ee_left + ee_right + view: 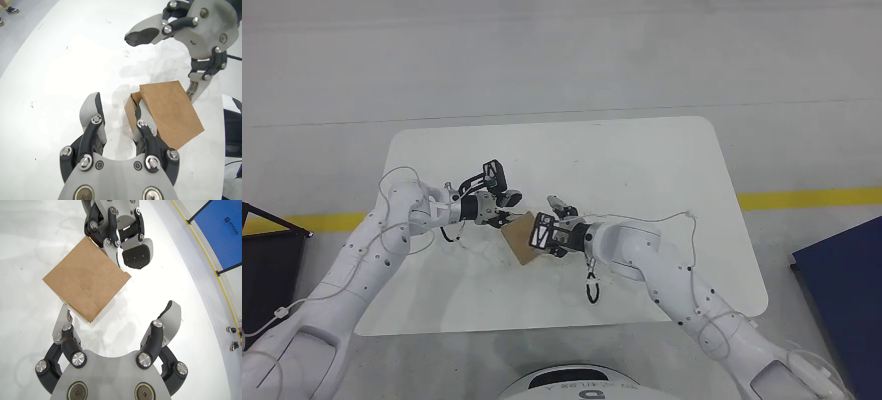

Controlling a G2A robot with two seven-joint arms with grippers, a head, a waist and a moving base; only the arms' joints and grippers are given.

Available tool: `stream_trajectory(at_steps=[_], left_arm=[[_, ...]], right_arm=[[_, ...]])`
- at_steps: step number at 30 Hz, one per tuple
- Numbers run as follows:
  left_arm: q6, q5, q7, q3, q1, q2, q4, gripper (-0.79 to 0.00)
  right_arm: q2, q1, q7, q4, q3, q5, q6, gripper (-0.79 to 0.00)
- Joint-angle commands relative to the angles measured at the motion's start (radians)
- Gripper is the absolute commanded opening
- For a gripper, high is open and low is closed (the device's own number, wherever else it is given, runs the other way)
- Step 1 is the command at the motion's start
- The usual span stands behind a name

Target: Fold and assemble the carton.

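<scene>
Probably to steady it for folding, the carton (522,246) lies far from the tabletop (662,170) edges between open hands: left hand (118,102) with one finger inside its open end, right hand (118,306) beside the opposite side.

Brown carton (170,113) near frame centre, resting on the white table (56,66). Left gripper (119,109) partly open, with one fingertip (138,110) in the gap beneath the carton's top panel. Right gripper (168,64) is beyond it, spread, one finger behind the carton's far edge.
</scene>
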Motion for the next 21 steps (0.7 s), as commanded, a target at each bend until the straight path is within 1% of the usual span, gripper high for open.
stream_trajectory(at_steps=[1,5,7,9,10,12,16,20,21], left_arm=[[0.003,0.005,-0.001,-0.002,0.002,0.0,-0.002,-0.425],[0.005,0.009,0.004,-0.009,0.005,0.0,-0.003,-0.425],[0.005,0.011,0.007,-0.011,0.007,0.0,-0.004,-0.428],[0.004,0.013,0.009,-0.014,0.009,-0.001,-0.004,-0.425],[0.004,0.013,0.011,-0.015,0.009,-0.001,-0.004,-0.428],[0.004,0.015,0.011,-0.017,0.01,-0.001,-0.005,-0.428],[0.002,0.016,0.01,-0.021,0.012,-0.002,-0.005,-0.428],[-0.002,0.017,0.008,-0.024,0.013,-0.003,-0.005,-0.428],[-0.003,0.017,0.007,-0.025,0.013,-0.003,-0.005,-0.428]], right_arm=[[-0.001,-0.007,-0.027,-0.01,0.005,0.043,-0.014,-0.015],[-0.003,-0.016,-0.082,-0.018,0.033,0.126,0.004,-0.012],[-0.005,-0.018,-0.107,-0.014,0.04,0.16,0.016,-0.025],[-0.01,-0.023,-0.132,-0.009,0.045,0.19,0.063,-0.077],[-0.012,-0.021,-0.14,-0.006,0.039,0.197,0.065,-0.086],[-0.018,-0.011,-0.143,0.012,0.027,0.196,0.078,-0.077],[-0.034,0.011,-0.16,0.052,0.008,0.209,0.161,-0.12],[-0.052,0.04,-0.162,0.098,-0.024,0.217,0.204,-0.154],[-0.056,0.047,-0.164,0.109,-0.03,0.222,0.208,-0.148]])
